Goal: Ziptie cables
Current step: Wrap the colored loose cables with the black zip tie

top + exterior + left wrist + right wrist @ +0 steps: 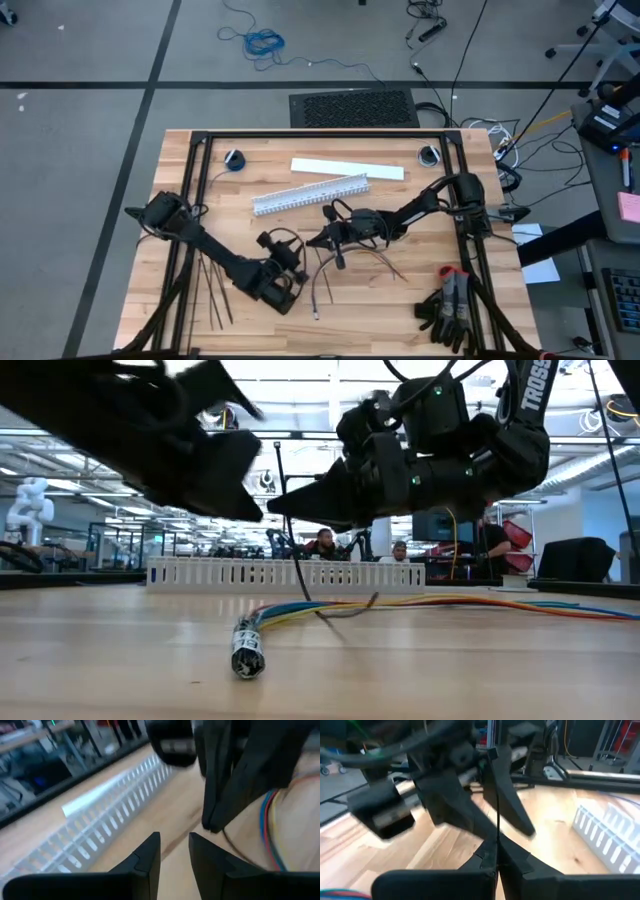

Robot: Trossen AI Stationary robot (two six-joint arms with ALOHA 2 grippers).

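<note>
The right wrist view shows the right gripper (496, 854) pinched on one thin black plastic ziptie (497, 815), upright at frame centre. The left gripper (174, 851) stands slightly parted, holding nothing. The low view shows the loose bundle of coloured cables (420, 603), dark-tipped, lying at centre. About four spare black zipties (213, 290) lie lower left in the high view.

Overhead, table-level, two close wrist views
</note>
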